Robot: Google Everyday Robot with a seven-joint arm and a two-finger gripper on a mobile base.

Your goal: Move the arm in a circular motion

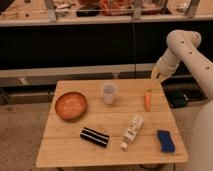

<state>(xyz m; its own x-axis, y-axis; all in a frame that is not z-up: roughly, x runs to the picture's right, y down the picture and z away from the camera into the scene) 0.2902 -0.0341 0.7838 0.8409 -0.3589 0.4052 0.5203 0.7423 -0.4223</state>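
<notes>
The cream-white arm (pixel 190 52) comes in from the right edge, bends at a bulbous joint near the top right and reaches down and left. Its pale gripper (pixel 156 75) hangs at the far right corner of the wooden table (pixel 112 145), just above the table's back edge and a little up and right of a carrot (pixel 147 100). It holds nothing that I can see.
On the table stand an orange bowl (pixel 71 105) at the left, a clear plastic cup (pixel 109 93) in the middle, a black striped bar (pixel 94 137), a white bottle (pixel 132 131) lying down and a blue sponge (pixel 165 140). A dark shelf runs behind.
</notes>
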